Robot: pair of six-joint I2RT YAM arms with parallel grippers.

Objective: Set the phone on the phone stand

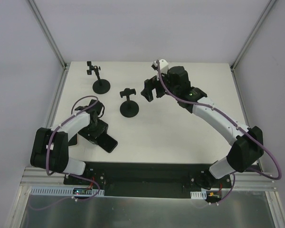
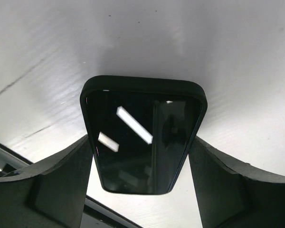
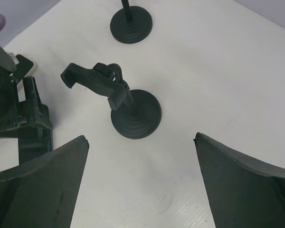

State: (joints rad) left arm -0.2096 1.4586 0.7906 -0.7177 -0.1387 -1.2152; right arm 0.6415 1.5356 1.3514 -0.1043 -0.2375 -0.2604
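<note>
Left wrist: left end effector [image 2: 141, 161] straddles phone [image 2: 142, 137], grip unclear; right end effector [image 3: 141, 175] apart facing stand [image 3: 133, 111]

Just beyond the spread fingertips of the right pincer [image 3: 140, 138] stands the phone stand [image 3: 128, 102], its cradle reaching left in the wrist view. Bare tabletop [image 3: 218, 71] lies open on the pincer's other side. A second stand [image 3: 130, 23] rises farther ahead. The left arm [image 3: 14, 109] blocks the far left. The phone [image 2: 143, 142] fills the left pincer's [image 2: 141, 138] gap.
</note>
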